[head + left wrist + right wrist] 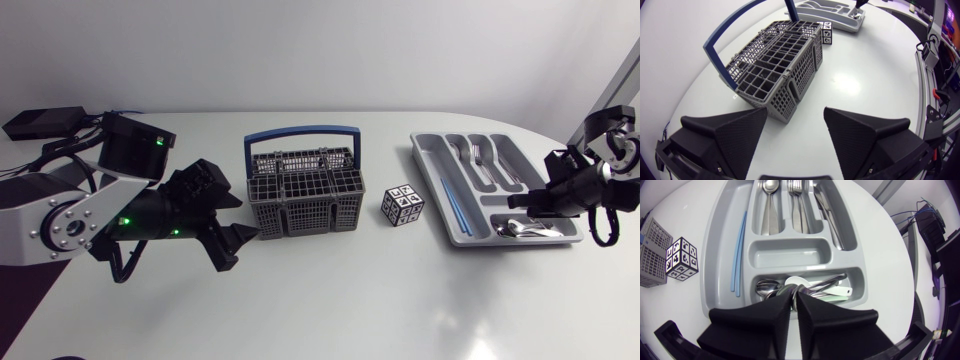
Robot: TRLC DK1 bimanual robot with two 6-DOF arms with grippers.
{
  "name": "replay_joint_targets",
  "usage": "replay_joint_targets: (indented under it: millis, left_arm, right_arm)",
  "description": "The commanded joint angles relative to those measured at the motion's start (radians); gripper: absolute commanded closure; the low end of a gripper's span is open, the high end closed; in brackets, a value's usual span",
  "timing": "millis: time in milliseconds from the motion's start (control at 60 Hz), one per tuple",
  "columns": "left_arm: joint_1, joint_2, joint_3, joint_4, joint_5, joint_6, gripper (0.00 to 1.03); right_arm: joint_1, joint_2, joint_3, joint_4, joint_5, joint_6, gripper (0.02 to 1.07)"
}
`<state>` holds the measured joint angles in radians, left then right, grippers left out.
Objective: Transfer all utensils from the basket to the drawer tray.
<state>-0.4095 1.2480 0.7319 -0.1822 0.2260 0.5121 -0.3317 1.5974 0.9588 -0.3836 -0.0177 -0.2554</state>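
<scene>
While the left gripper [795,120] hangs spread wide just short of the basket's [790,97] near corner, touching nothing, the right gripper [795,300] is over at the tray [715,242]. Its fingers are pressed together, tips hovering above the cross compartment closest to it. That compartment's got a few spoons [765,286] and a white spoon [799,282] piled up right below the tips. Honestly can't tell whether it's pinching any of them. Past that, the long slots hold more spoons [769,205], forks [797,205] and knives [827,210], and two blue sticks lie in the long side slot. Basket stands upright on the table [350,300], blue handle [300,130] up, apart from the tray, with a little marker cube [682,259] between the two.
</scene>
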Motion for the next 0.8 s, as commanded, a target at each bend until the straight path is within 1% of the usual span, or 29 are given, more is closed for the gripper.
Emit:
replay_joint_targets:
  millis: [0, 100, 117, 200, 267, 350, 383, 467, 533, 617, 783]
  left_arm:
    - [0.006, -0.013, -0.02, -0.002, -0.007, -0.015, 0.25]
    - [0.008, -0.009, -0.02, 0.001, -0.007, -0.015, 0.25]
    - [0.008, -0.009, -0.019, 0.001, -0.007, -0.015, 0.25]
    - [0.015, -0.005, -0.019, 0.001, -0.007, -0.015, 0.25]
    - [0.021, -0.004, -0.019, 0.003, -0.007, -0.015, 0.25]
    - [0.038, -0.001, -0.019, 0.009, -0.007, -0.018, 0.25]
    - [0.052, 0.005, -0.009, 0.01, -0.008, -0.02, 0.25]
    - [0.069, 0.025, 0.006, 0.012, -0.019, -0.03, 0.25]
    - [0.083, 0.041, 0.014, 0.021, -0.031, -0.038, 0.25]
    - [0.09, 0.059, 0.024, 0.026, -0.039, -0.044, 0.25]
    - [0.097, 0.131, 0.066, 0.05, -0.076, -0.07, 0.25]
  right_arm:
    - [0.029, 0.009, -0.034, 0.022, 0.01, 0.01, 0.67]
    - [0.056, -0.017, -0.048, 0.02, 0.012, 0.011, 0.48]
    - [0.063, -0.031, -0.054, 0.02, 0.015, 0.011, 0.42]
    - [0.091, -0.079, -0.063, 0.015, 0.033, 0.011, 0.26]
    - [0.125, -0.139, -0.072, 0.012, 0.033, 0.01, 0.24]
    - [0.168, -0.198, -0.083, 0.015, 0.032, 0.008, 0.24]
    - [0.215, -0.235, -0.084, 0.009, 0.022, 0.005, 0.24]
    - [0.273, -0.264, -0.078, 0.0, -0.014, 0.015, 0.24]
    - [0.33, -0.263, -0.065, -0.003, -0.042, 0.036, 0.24]
    - [0.381, -0.248, -0.052, 0.006, -0.047, 0.054, 0.24]
    - [0.519, -0.152, -0.003, 0.08, -0.056, 0.119, 0.24]
